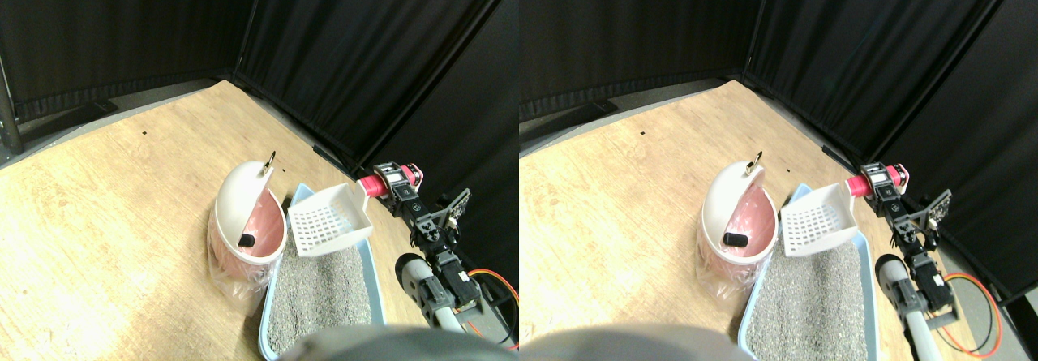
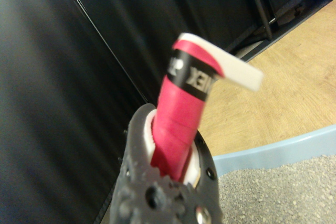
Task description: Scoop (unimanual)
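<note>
Black curtains: hang along the far and right sides of the area, meeting at a corner.

Tabletop: light wood-grain surface, carrying everything listed below.

Litter tray: pale blue, rectangular, at the lower middle of the stereo view, running toward the camera. Filled with grey litter, level and fine-grained. Its blue rim and the grey grains also show in the wrist view.

Bin: round, white outside and pink inside, standing just left of the tray's far end. A clear plastic liner bulges around its lower part. Its domed white lid stands tilted open, with a small metal ring at its top.

Right arm: black linked frame with orange cables at its base, reaching in from the lower right, above the tray's right edge.

Scoop: white, slotted, held in the air over the far end of the tray, just beside the bin's open mouth. Its bowl appears empty. Its handle, wrapped in red tape with a black band, points back to the right.

Gripper: its fingers are closed around the red handle, as the wrist view shows plainly.

Small black object: short and cylindrical, lying inside the bin on the pink wall.
</note>
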Available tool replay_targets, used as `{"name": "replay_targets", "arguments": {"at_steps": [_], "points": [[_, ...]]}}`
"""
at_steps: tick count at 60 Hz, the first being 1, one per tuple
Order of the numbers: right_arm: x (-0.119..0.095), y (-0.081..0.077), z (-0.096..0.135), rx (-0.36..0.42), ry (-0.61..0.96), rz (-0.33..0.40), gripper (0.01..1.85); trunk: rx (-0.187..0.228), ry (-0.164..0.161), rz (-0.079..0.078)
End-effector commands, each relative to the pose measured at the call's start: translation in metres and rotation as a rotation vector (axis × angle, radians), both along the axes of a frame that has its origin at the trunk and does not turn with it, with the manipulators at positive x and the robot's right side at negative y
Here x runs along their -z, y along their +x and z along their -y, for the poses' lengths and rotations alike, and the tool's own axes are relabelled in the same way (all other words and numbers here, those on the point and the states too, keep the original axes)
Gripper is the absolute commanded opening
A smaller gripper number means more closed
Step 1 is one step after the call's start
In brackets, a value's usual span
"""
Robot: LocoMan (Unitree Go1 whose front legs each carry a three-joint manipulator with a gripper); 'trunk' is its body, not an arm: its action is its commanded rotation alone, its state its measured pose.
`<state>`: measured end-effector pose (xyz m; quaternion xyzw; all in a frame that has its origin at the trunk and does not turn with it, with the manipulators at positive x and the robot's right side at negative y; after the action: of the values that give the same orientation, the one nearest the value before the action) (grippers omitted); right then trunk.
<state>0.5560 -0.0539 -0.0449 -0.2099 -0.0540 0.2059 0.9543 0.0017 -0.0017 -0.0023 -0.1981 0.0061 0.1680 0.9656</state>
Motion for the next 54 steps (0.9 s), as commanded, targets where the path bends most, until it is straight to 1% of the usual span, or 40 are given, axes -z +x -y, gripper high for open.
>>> {"name": "replay_targets", "arguments": {"at_steps": [1, 4, 5, 6, 8, 10, 12, 14, 16, 20, 22, 27, 30, 34, 42, 47, 48, 54], "points": [[-0.009, 0.003, 0.011, 0.037, 0.085, 0.041, 0.06, 0.01, 0.01, 0.012], [-0.008, 0.004, 0.017, 0.047, 0.098, 0.041, 0.06, 0.022, 0.022, 0.01], [-0.007, 0.003, 0.024, 0.076, 0.124, 0.034, 0.06, 0.025, 0.024, 0.01], [-0.007, 0.003, 0.024, 0.076, 0.124, 0.034, 0.06, 0.028, 0.026, 0.009], [-0.005, 0.003, 0.033, 0.079, 0.159, 0.031, 0.06, 0.039, 0.036, 0.007], [-0.004, 0.003, 0.037, 0.09, 0.177, 0.029, 0.06, 0.044, 0.041, 0.007], [-0.001, 0.003, 0.044, 0.126, 0.182, 0.023, 0.06, 0.057, 0.051, 0.004], [0.002, 0.004, 0.05, 0.135, 0.186, 0.029, 0.06, 0.065, 0.057, 0.003], [0.004, 0.002, 0.056, 0.165, 0.205, 0.025, 0.06, 0.074, 0.064, 0.002], [0.007, 0.0, 0.062, 0.191, 0.222, 0.021, 0.06, 0.091, 0.078, -0.001], [0.009, -0.002, 0.068, 0.217, 0.24, 0.015, 0.06, 0.1, 0.085, -0.003], [0.014, -0.004, 0.078, 0.223, 0.268, 0.017, 0.06, 0.118, 0.103, -0.006], [0.018, -0.006, 0.085, 0.255, 0.305, 0.017, 0.06, 0.132, 0.115, -0.011], [0.022, -0.008, 0.096, 0.276, 0.33, 0.015, 0.06, 0.149, 0.128, -0.012], [0.032, -0.011, 0.11, 0.289, 0.364, 0.022, 0.06, 0.177, 0.153, -0.016], [0.039, -0.014, 0.119, 0.306, 0.4, 0.02, 0.06, 0.19, 0.163, -0.019], [0.041, -0.015, 0.121, 0.295, 0.402, 0.023, 0.06, 0.194, 0.166, -0.019], [0.049, -0.02, 0.127, 0.328, 0.447, 0.031, 0.06, 0.206, 0.177, -0.022]]}}
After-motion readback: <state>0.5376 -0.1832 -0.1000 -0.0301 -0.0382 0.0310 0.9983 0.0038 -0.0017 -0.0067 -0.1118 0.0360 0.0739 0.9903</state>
